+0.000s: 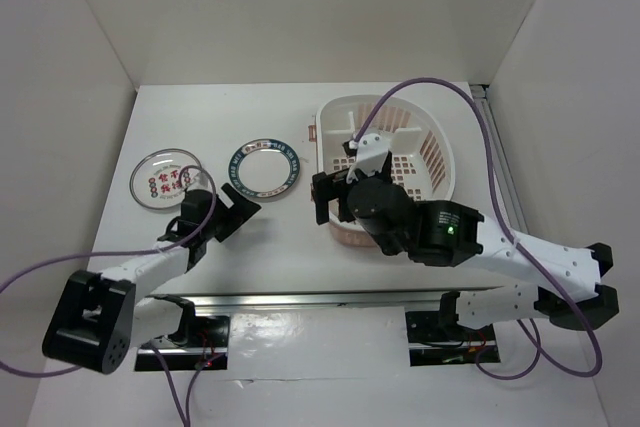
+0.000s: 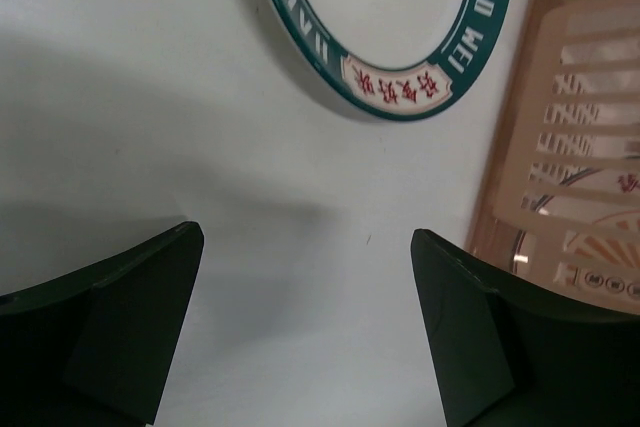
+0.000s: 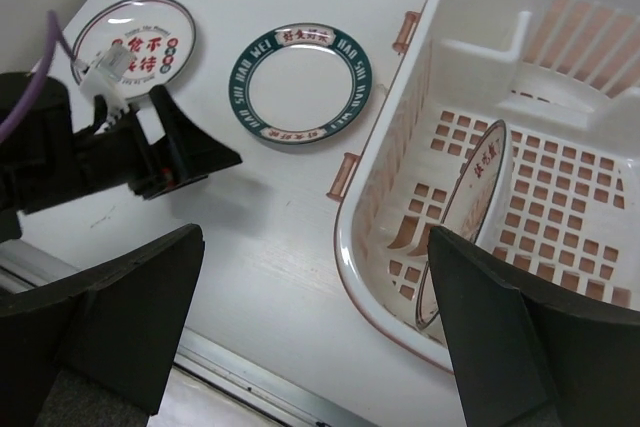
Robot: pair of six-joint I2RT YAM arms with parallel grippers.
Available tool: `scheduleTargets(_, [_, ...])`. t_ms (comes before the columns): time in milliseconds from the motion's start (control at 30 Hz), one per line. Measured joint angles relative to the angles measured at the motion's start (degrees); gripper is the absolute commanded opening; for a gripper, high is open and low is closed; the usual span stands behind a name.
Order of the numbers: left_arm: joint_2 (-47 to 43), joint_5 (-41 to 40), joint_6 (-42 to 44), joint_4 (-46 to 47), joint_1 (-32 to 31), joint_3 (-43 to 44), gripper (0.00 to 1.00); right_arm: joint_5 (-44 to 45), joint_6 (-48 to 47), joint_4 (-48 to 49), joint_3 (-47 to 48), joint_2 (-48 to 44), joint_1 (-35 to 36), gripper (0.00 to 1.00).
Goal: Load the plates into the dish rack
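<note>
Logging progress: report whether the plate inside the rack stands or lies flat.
On edge, tilted: the plate rests by its rim on the dish rack floor.

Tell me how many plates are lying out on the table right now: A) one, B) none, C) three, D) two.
D: the lettered-rim plate and the red-marked plate lie flat on the table, while the third plate stands on edge inside the dish rack.
</note>
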Motion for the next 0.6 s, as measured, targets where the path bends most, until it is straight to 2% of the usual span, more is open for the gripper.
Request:
scheduleTargets(167, [10.6, -1.1, -2.5, 11.8, 0.0, 0.9, 0.98, -1.8, -1.6, 2.1, -1.7, 0.2, 0.6, 1.00])
scheduleTargets(367, [20.5, -3.7, -5.0, 17.3, -0.2, 6.7, 0.94, -2.3, -2.6, 3.4, -2.1, 0.8, 1.3, 1.00])
scheduleTargets(433, [22.6, -4.7, -6.0, 17.7, -0.4, 8.5, 0.89, -2.3, -2.8, 4.0, -2.2, 0.9, 1.8, 1.00])
scheduleTargets(467, [23.2, -5.1, -6.4, 17.6, -0.4, 9.0, 0.81, -2.3, -2.8, 4.3, -2.2, 0.9, 1.9, 1.00])
scheduleTargets(500, [23.7, -5.7, -7.1, 17.4, -0.4, 9.4, 0.78, -2.3, -2.9, 4.4, -2.2, 0.9, 2.2, 1.00])
scheduleTargets(600, [24.6, -7.5, -8.6, 16.6, -0.8, 9.9, 0.72, -2.2, -2.9, 4.6, -2.2, 0.9, 2.9, 1.00])
